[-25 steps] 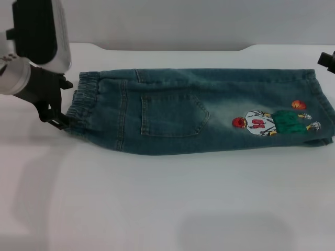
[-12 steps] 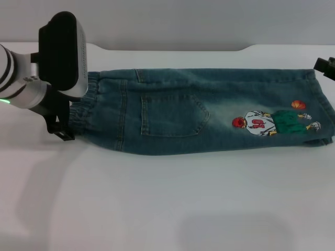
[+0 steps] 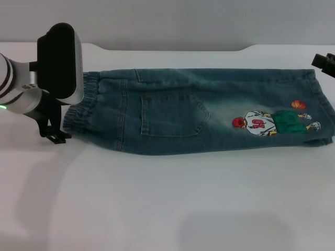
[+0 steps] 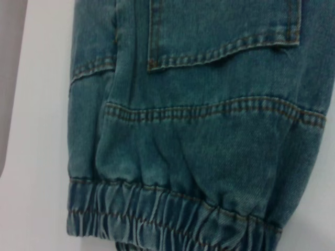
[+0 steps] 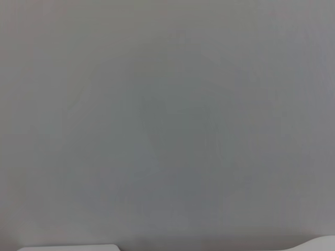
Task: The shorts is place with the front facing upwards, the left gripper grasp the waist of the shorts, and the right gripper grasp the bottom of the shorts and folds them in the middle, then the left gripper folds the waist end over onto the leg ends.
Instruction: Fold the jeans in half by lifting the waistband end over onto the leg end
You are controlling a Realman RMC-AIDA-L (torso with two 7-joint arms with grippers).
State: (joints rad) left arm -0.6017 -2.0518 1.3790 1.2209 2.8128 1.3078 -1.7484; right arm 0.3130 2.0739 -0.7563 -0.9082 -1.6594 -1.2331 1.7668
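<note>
Left gripper (image 3: 54, 132), a black boxy claw on a silver wrist with black rings and a small green light, sits at the far left of the head view, right at the waist (image 3: 79, 107) of the shorts (image 3: 209, 112); its dark fingers (image 3: 52, 133) reach down to the white table (image 3: 167, 204) just beside the nearer corner of the gathered waistband, and they are spread apart, and no cloth is seen caught between them. Long blue-green denim shorts lie flat and lengthwise across the table, already folded along the middle into a single leg's width, with the patch pocket (image 3: 174, 115) and the colourful cartoon print (image 3: 275, 121) facing up. Its crinkled elastic waist is the end toward the left gripper, partly covered by the black body, while the leg ends (image 3: 320, 104) with their stitched hems lie at the opposite end, well apart from that gripper. From the left wrist view the ruched waistband (image 4: 172, 219), the seam above it and the lower corner of the pocket (image 4: 225, 31) fill most of the picture, with the bare table alongside. Right gripper (image 3: 325, 64) shows only as a small dark tip at the right edge of the head view, just beyond the far corner of the hems and not touching them; its state cannot be told, and its own wrist view shows only a plain grey surface
</note>
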